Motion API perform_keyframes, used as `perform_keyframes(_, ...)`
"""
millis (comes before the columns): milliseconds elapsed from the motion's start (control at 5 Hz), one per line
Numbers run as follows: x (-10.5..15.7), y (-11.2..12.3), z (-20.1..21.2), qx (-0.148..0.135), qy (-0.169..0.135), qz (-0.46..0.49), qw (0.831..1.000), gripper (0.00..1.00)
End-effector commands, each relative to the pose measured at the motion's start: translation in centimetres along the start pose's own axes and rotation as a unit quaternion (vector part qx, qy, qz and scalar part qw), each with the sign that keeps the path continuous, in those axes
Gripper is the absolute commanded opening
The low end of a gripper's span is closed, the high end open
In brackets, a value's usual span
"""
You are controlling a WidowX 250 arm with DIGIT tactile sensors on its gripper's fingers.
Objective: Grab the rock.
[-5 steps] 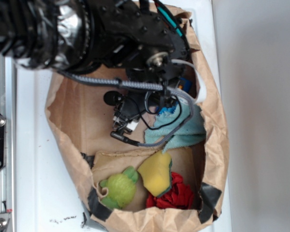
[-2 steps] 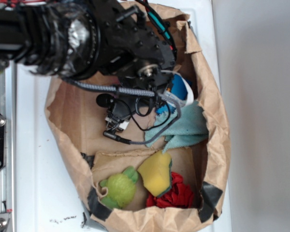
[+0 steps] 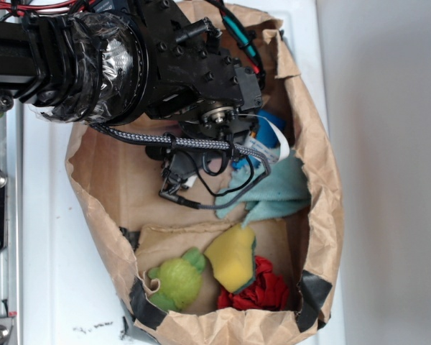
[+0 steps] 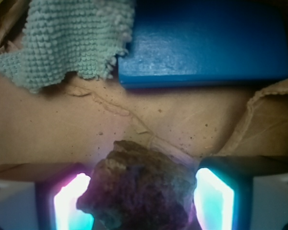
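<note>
In the wrist view the rock (image 4: 141, 187), a lumpy brown-grey stone, lies on the brown paper floor of the bag. It sits between the two fingers of my gripper (image 4: 143, 201), which is open. The left pad (image 4: 69, 203) is close against the rock's edge and the right pad (image 4: 213, 199) stands a sliver away. In the exterior view my black arm (image 3: 201, 79) reaches down into the bag and hides both the rock and the fingers.
A blue block (image 4: 201, 43) (image 3: 269, 122) and a teal cloth (image 4: 72, 38) (image 3: 273, 190) lie just beyond the rock. The paper bag wall (image 3: 323, 215) encloses everything. A green plush toy (image 3: 176, 280), yellow sponge (image 3: 232, 257) and red fabric item (image 3: 262, 287) sit at the bag's near end.
My arm has come down a little in the bag, and the blue block and teal cloth look about as visible as before.
</note>
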State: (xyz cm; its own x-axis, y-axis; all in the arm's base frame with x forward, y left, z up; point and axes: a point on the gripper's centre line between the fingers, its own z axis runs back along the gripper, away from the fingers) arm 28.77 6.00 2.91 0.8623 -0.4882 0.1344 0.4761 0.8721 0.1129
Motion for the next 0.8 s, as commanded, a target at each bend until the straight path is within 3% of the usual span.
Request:
perform_keyframes(0, 1.0, 0.0, 1.1, 0.009, -0.005, 0.002, 1.0, 0.0)
perform_keyframes(200, 0.7, -0.4, 2.3, 0.005, -0.004, 0.021, 1.0, 0.0)
perform_keyframes(600, 1.4, 0.9, 7.0, -0.046, 0.023, 0.125, 0.991, 0.0)
